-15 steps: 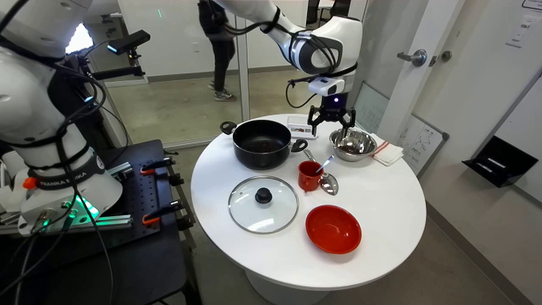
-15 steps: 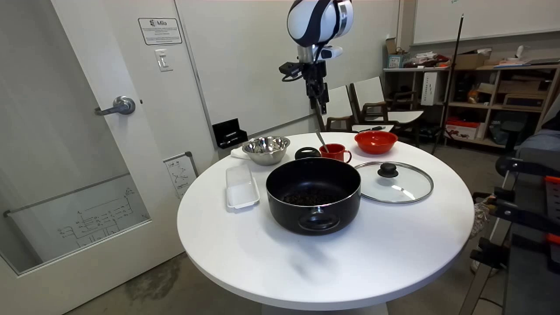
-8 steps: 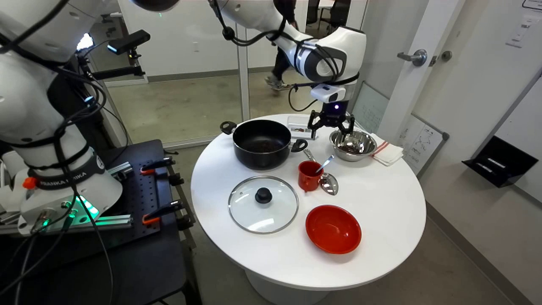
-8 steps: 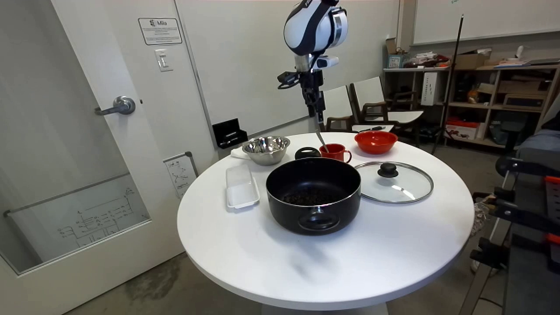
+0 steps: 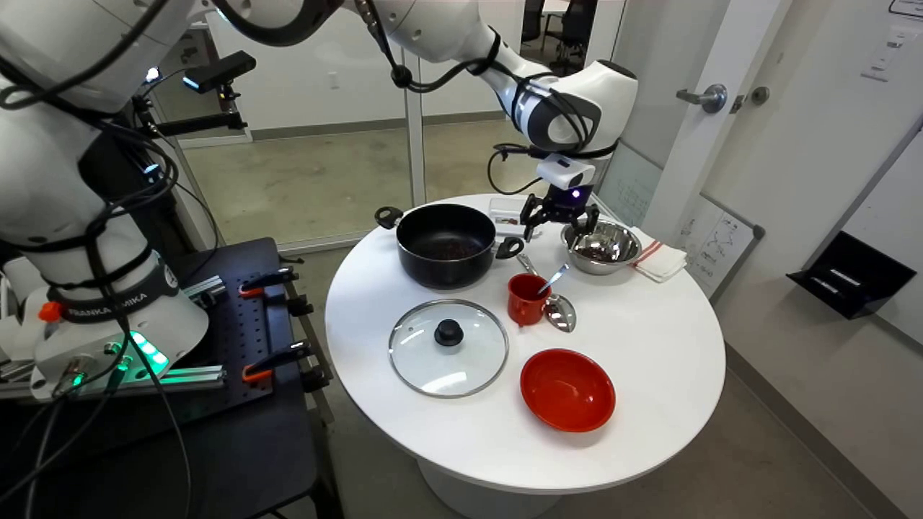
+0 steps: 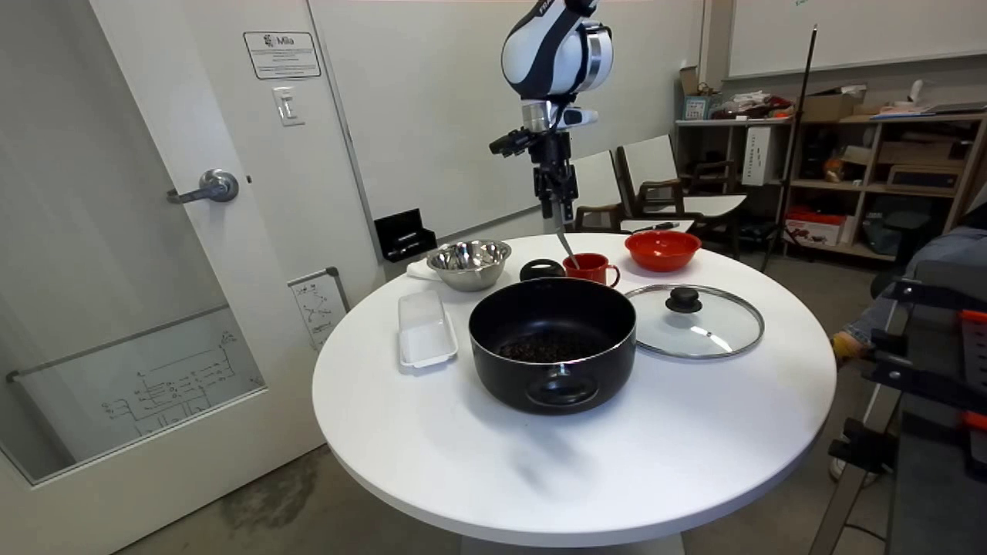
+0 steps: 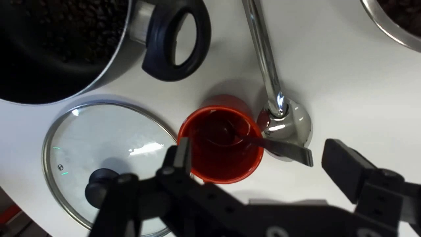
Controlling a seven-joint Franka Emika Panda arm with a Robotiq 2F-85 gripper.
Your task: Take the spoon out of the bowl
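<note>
So, the spoon [image 7: 283, 149] is leaning in the red mug [image 5: 520, 311], its handle poking out past the rim. Over it the fingers [image 7: 347, 171] are hanging well spread and released, pointing down at the round white bench [image 5: 652, 353]. In the wrist view the handle is showing between them, its end lying closer to one finger, with a strip of the bench showing in the gap. In an exterior view the arm [image 6: 551, 62] is holding them above the mug, and the handle is ending just under their tips; whether they are touching, I cannot tell from there.

The steel bowl [image 5: 600, 267] is standing apart from the mug, with dark bean-like pieces [image 7: 408, 11] lying in it and a white cloth [image 5: 660, 263] with red stripes lying just beside it. A larger spoon [image 7: 287, 126] is lying right by the mug, its shaft running up near a handle of the black pot [image 5: 436, 274]. More of the dark pieces are lying inside that pot. A glass lid [image 5: 448, 364] is resting flat near the pot and the mug, and the red bowl [image 5: 568, 396] is sitting across the mug from the pot. In both exterior views a white dish [image 6: 428, 348] is sitting near the pot.
</note>
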